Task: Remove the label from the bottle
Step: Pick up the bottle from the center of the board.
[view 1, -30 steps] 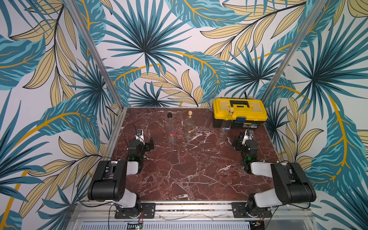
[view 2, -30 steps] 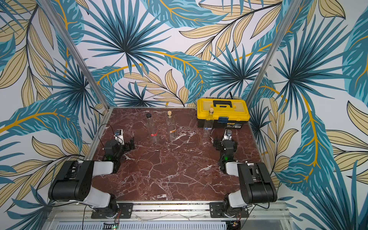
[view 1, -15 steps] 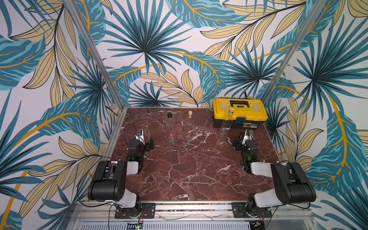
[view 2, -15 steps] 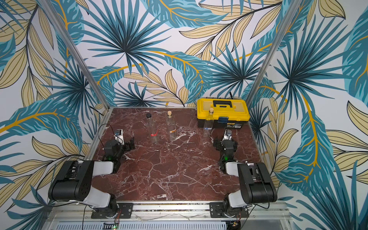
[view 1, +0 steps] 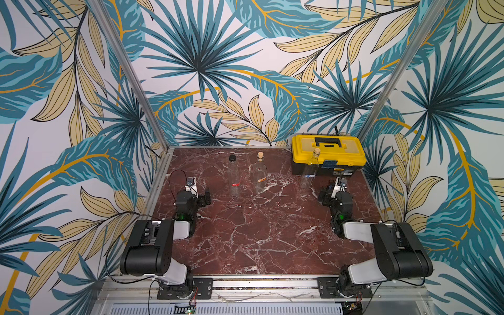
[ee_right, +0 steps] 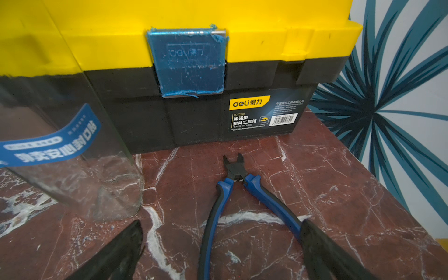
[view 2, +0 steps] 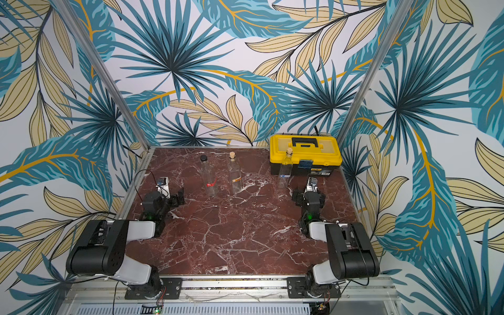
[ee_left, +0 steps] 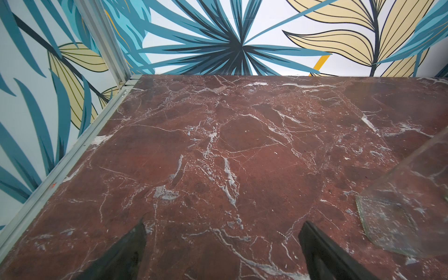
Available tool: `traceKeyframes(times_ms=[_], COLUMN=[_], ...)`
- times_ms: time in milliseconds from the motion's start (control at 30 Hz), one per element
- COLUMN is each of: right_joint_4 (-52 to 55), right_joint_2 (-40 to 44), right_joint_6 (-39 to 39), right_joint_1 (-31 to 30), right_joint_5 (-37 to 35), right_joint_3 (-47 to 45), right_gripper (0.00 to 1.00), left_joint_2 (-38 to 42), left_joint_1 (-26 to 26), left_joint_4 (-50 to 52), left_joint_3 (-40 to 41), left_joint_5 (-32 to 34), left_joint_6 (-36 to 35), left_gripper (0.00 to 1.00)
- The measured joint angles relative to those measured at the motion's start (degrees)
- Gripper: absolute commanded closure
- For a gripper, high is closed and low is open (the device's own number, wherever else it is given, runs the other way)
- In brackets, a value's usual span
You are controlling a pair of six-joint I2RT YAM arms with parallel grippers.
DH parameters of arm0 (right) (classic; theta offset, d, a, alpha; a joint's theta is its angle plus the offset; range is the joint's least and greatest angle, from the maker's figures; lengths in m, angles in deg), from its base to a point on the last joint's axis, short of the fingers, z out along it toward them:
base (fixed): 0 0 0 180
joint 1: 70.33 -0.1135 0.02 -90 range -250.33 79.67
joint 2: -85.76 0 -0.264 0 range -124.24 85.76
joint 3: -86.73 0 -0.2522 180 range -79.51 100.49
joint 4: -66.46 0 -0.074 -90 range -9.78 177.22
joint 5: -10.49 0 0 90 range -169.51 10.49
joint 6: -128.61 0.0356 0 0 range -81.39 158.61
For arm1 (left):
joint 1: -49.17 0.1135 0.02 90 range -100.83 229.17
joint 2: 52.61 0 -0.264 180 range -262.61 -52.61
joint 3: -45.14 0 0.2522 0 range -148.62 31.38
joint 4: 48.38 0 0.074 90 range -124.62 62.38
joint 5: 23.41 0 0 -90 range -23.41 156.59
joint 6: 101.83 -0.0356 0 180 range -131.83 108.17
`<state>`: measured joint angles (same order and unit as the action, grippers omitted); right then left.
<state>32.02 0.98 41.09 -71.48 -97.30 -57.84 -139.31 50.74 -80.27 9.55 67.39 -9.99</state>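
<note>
Saw no movement since a second before: found both arms parked low as earlier and every bottle in its earlier place. Located the left gripper (view 1: 203,197) at about 9 o'clock on the worktop (view 1: 259,237), with fingers spread wide above bare marble and pinching nothing. Located the right gripper (view 1: 326,195) at about 3 o'clock, likewise spread wide and empty. Counted three clear bottles, all upright. Placed the black-capped bottle (view 1: 233,171) at about 11 o'clock, with a red label (view 1: 235,184) low on its body. Placed the middle bottle (view 1: 259,173), cork-stoppered, just beside it toward 12 o'clock and apart from it, with an orange label (view 1: 262,179). Placed the other cork-stoppered bottle (view 1: 311,170) at about 1 o'clock, just in front of the yellow toolbox (view 1: 328,151), with a blue label (ee_right: 48,143) wrapped around its glass. Noticed blue-handled cutters (ee_right: 242,191) flat on the marble ahead of the right gripper, nose toward the toolbox, with one handle end hidden behind a gripper finger; could not tell whether touching.
</note>
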Motion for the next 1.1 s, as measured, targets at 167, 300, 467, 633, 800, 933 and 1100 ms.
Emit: traceKeyframes(times_ms=[167,300,467,633,800,933,1100], right_joint_4=[0.1,1.0,15.2,26.2,36.0,44.9,53.4], right_joint_2=[0.0,1.0,6.8,13.5,19.7,22.3,24.0], right_joint_6=[0.1,0.2,0.5,2.7,7.5,11.6,15.4], right_joint_1=[0.0,0.0,0.0,0.0,0.1,0.0,0.0], right_joint_5=[-1.8,-3.0,-4.9,-5.0,-4.2,-1.4,1.9], right_joint_3=[0.0,0.3,7.3,13.1,12.7,13.9,16.6], right_gripper=[0.01,0.01,0.0,0.01,0.01,0.0,0.01], left_joint_2=[2.4,7.5,13.8,17.8,20.1,20.4,20.6], left_joint_1=[0.0,0.0,0.0,0.0,-0.5,-1.3,-2.9], left_joint_4=[0.0,0.2,1.7,3.9,6.5,8.6,12.0], left_joint_3=[0.0,0.1,0.1,0.1,-0.3,-2.6,-5.7], left_joint_5=[0.0,0.8,0.9,0.4,-0.7,-2.1,-4.0], left_joint_6=[-0.2,-0.1,0.0,0.6,1.8,3.2,5.0], left_gripper=[0.01,0.0,0.0,0.0,0.0,0.01,0.01])
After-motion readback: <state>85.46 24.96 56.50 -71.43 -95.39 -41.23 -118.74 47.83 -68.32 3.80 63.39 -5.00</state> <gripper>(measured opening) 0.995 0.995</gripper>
